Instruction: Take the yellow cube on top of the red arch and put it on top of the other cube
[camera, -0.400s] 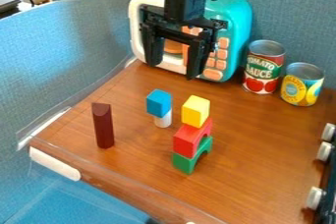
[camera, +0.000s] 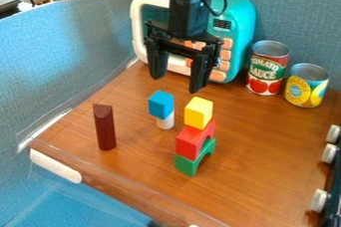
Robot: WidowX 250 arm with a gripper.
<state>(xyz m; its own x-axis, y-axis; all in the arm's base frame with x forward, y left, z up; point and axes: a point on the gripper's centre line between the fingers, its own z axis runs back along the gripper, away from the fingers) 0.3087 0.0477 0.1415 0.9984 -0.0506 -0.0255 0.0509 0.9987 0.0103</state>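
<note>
"beginning with the claw (camera: pixel 176 84): what is its state?"

"open. its two black fingers point downward and stand spread apart, in front of the toy microwave (camera: pixel 240 39) and, in the view, above the blocks."

"and the yellow cube (camera: pixel 198 113)?"

"uppermost member of a stack of three. it rests on the red arch (camera: pixel 190 142), which in turn rests on the green arch (camera: pixel 187 166); the green arch stands on the wooden surface (camera: pixel 269 171)."

"the other cube?"

"the blue cube (camera: pixel 161 104), near the stack, set on an upright white cylinder (camera: pixel 166 122)."

"remaining parts, please."

"at left, the dark red pillar (camera: pixel 104 130), upright, well apart from the stack. at back right, the red-and-green-labelled can (camera: pixel 267 71), just beside the yellow-and-blue-labelled can (camera: pixel 306 87). at the right edge, white knobs (camera: pixel 329 154)."
</note>
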